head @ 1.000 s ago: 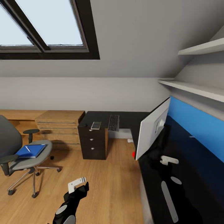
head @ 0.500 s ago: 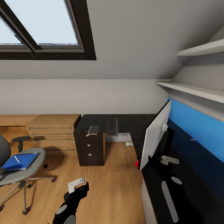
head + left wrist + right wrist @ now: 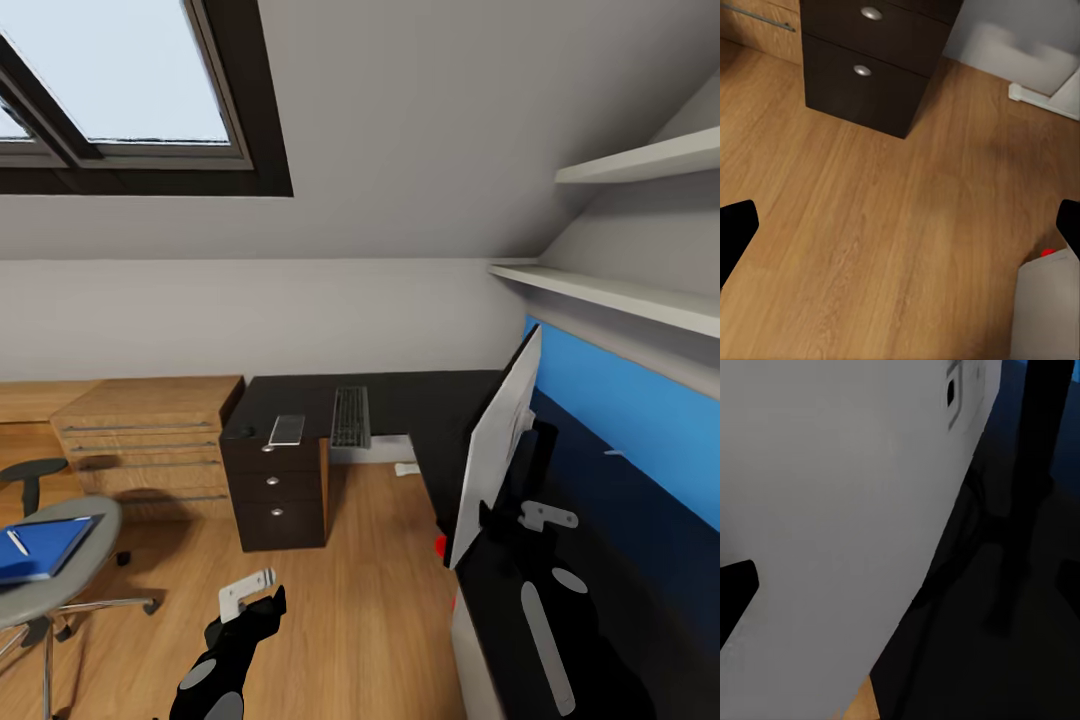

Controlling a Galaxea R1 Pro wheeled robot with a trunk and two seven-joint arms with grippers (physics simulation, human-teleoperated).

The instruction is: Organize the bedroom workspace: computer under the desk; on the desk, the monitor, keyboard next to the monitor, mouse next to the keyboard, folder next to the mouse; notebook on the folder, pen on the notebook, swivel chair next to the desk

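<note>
Blue folder (image 3: 40, 546) on chair; drawer knobs (image 3: 871, 13) perhaps desk's.

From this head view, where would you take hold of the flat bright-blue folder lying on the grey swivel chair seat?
Probably the bright-blue folder is best pinched at its long edge nearest the robot, with the left gripper coming in low from the open floor side. It lies flat on the grey chair seat, so only edges offer purchase. The thin white pen rests on top, so keep it level.
</note>
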